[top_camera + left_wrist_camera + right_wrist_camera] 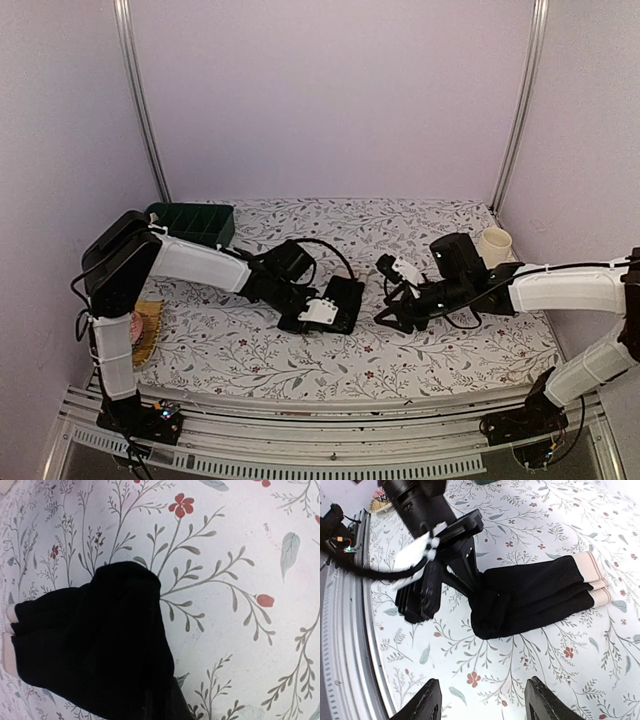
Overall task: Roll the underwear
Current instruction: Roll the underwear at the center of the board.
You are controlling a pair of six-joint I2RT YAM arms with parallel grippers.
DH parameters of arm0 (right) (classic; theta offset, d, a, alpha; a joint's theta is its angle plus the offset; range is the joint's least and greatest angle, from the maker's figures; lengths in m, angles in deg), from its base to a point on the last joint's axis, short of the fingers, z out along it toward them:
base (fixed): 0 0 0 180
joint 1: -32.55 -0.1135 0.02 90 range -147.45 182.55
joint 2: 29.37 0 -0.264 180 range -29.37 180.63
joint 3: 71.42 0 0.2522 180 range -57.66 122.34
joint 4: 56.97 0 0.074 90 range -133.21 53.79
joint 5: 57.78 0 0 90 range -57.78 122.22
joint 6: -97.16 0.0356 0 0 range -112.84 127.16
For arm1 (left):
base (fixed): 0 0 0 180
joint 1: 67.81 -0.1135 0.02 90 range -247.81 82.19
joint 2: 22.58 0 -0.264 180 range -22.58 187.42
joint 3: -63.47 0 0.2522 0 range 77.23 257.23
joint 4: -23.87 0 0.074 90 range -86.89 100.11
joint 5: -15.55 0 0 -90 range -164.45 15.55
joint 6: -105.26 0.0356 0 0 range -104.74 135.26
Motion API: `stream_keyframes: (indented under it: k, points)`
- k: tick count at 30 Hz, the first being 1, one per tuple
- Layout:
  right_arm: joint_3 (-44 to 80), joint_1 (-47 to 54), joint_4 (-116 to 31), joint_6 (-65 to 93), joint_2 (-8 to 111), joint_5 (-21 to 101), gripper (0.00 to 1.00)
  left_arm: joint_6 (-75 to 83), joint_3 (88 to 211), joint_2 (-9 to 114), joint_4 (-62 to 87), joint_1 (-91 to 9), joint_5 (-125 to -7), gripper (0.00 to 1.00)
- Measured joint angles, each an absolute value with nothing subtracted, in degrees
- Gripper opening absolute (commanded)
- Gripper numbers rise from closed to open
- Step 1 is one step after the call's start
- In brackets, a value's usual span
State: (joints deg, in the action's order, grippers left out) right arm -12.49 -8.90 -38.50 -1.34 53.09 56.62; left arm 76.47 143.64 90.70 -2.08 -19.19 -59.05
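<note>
Black underwear (347,297) with pale beige bands at one end lies folded on the floral cloth at the table's middle. In the right wrist view it (535,597) is a long folded strip, bands (592,575) at the far right. My left gripper (318,312) sits at its rolled left end and looks shut on the fabric (487,605). In the left wrist view the black cloth (95,645) covers the jaws. My right gripper (388,312) is open and empty a little right of the garment, its fingertips (432,700) wide apart above bare cloth.
A dark green compartment tray (192,222) stands at the back left. A cream cup (495,245) stands at the back right. A pink knitted ball (135,326) lies on a woven mat at the left edge. A metal rail (330,440) runs along the front.
</note>
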Motion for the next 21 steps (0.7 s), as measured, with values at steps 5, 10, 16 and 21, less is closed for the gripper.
stream_keyframes:
  k: [5, 10, 16, 21]
  points:
    - [-24.1, -14.9, -45.8, -8.2, 44.0, 47.6, 0.58, 74.1, 153.3, 96.0, -13.5, -22.1, -50.5, 0.00]
    - [-30.8, -23.9, -52.6, -15.7, 39.6, 40.3, 0.56, 72.6, 162.6, 101.5, -25.0, -24.5, -42.8, 0.00]
    - [-31.1, -31.2, -59.2, -23.7, 44.6, 31.3, 0.53, 70.7, 170.4, 106.5, -35.0, -25.6, -38.0, 0.00]
    - [-24.3, -33.6, -61.0, -29.0, 57.6, 22.2, 0.53, 67.4, 174.2, 108.8, -39.7, -25.6, -36.8, 0.00]
